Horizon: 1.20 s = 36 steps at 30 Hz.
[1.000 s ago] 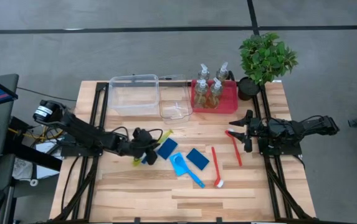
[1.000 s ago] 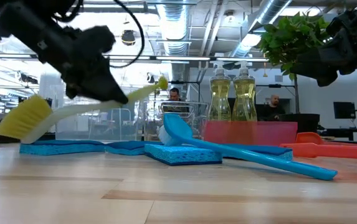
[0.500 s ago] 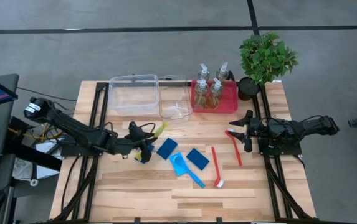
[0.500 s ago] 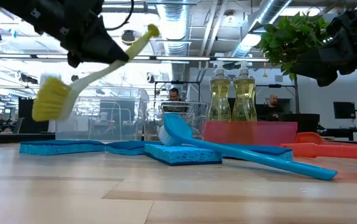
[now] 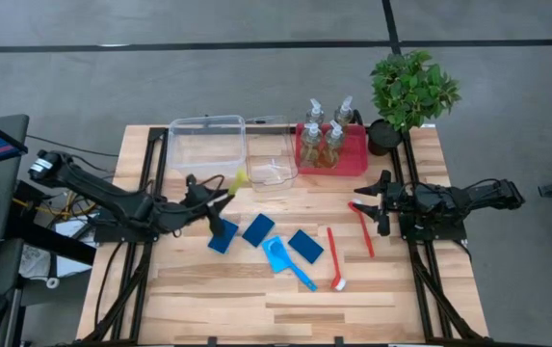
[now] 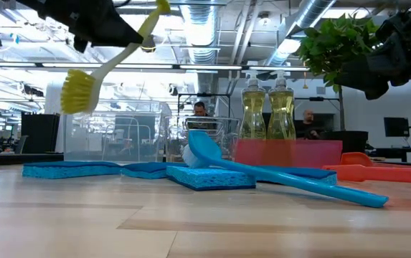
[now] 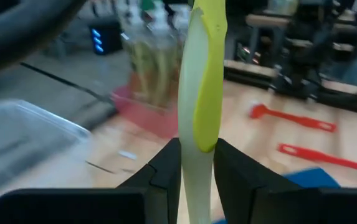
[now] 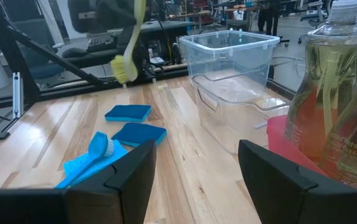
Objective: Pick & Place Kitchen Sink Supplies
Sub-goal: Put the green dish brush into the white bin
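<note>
Left claw (image 7: 190, 171) clenched on the slim pale handle of the yellow-green long-handled brush (image 6: 105, 61), gripping low on the shaft, with the bristle head hanging free in the low view's upper left. Held off the table (image 5: 285, 308), just left of centre in the high view, close beside the clear plastic bins (image 5: 208, 145) at upper centre.

Risks, as judged from here: a narrow smooth handle pinched at one spot, so likely to pivot or slide between the fingers if swung fast; long overhang, so the bristle end or the yellow tip could clip a bin wall on the way over; a release made too early would drop it across the rim rather than inside.

Left arm stretched low from the frame's left edge, wrist turned so the brush points toward upper right.

Right claw (image 5: 383, 204) parked at centre right, fingers spread and empty, near the red long-handled brushes (image 5: 362, 226). Flat blue rectangular sponges (image 5: 256, 229), the blue brush (image 5: 285, 260) and the clear pump bottles (image 5: 324, 130) in the red tray (image 5: 357, 154) untouched.
</note>
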Motion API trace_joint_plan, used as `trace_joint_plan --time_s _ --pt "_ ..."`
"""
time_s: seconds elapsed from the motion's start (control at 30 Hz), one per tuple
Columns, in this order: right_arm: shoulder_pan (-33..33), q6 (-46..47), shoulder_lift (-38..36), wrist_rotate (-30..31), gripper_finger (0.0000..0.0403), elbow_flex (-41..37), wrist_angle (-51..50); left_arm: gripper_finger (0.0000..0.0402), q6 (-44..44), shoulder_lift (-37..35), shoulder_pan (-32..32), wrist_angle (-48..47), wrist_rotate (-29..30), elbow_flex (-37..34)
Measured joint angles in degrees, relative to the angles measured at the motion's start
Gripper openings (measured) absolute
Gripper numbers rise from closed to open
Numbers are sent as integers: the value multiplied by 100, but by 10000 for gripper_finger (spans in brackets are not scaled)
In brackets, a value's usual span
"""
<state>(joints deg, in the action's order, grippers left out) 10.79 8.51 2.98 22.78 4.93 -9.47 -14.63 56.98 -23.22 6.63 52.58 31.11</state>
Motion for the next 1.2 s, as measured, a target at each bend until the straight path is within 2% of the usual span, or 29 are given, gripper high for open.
trace_joint_plan --time_s 0.4,0.57,0.8,1.2 --pt "2 -2 0 -2 221 0 -7 82 2293 -1089 10 720 1520 0" --pt "1 -2 0 -1 221 0 -11 79 3400 -1411 215 1153 1947 0" --pt "0 -36 0 0 221 0 -11 82 4053 -1579 975 1450 1830 0" --pt "2 -156 0 18 221 1 -11 82 4288 -1560 2987 1490 778 0"
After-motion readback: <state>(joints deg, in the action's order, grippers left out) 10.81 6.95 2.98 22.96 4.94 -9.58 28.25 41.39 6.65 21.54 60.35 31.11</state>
